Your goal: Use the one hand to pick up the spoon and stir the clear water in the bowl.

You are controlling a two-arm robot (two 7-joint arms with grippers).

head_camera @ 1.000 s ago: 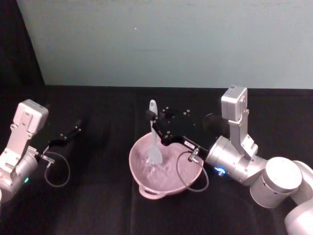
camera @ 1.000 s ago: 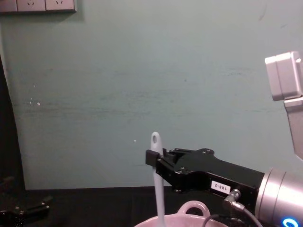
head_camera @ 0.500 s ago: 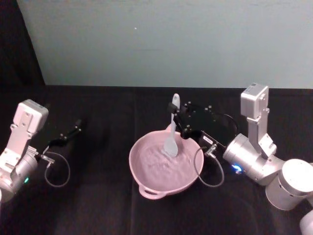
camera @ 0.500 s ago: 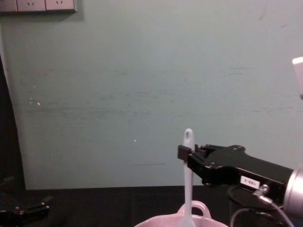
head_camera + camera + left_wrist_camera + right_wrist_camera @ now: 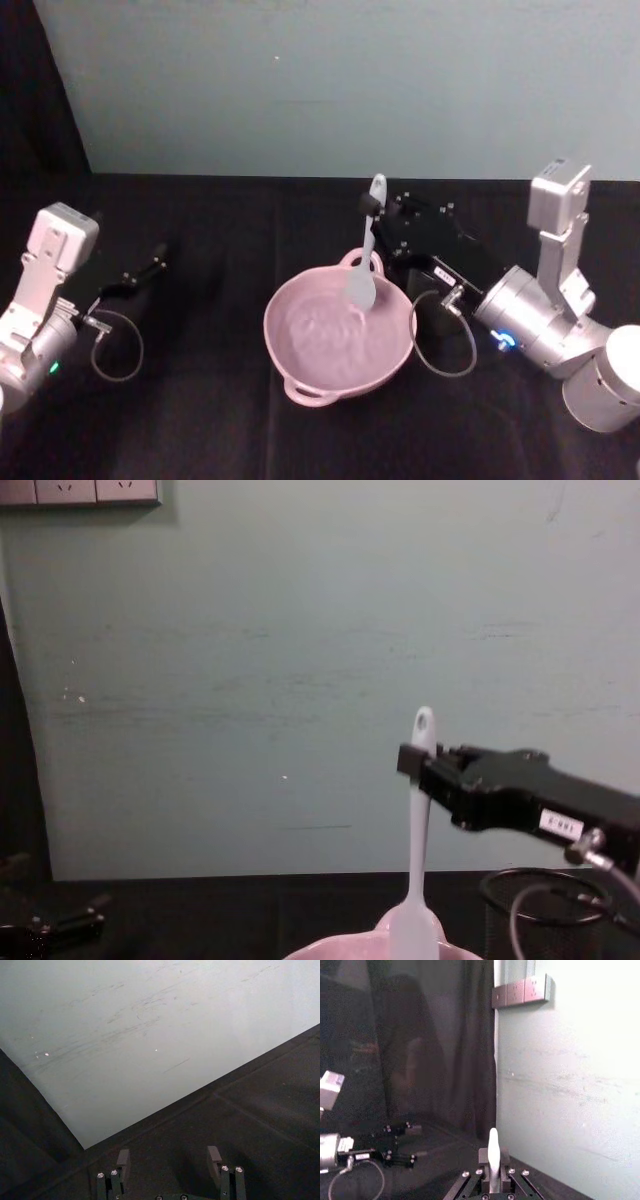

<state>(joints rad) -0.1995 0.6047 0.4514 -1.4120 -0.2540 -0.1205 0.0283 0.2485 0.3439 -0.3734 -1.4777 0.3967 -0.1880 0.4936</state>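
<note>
While upright over the bowl (image 5: 300, 385), spoon (image 5: 366, 262) tight in jaws of right gripper (image 5: 372, 207) (left gripper (image 5: 152, 262): jaws apart).

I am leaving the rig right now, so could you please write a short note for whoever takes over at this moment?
Right claw: shut on the spoon, high on its handle just below the oval hole; spoon hangs nearly upright.
Left claw: open, holding nothing, parked over the table at the robot's far left.
Bowl: mid-table, water inside; spoon blade sits at its far right side; contact with the water unclear.
Done: spoon picked up and brought to the bowl, water stirred.
Left: put the spoon down.
</note>
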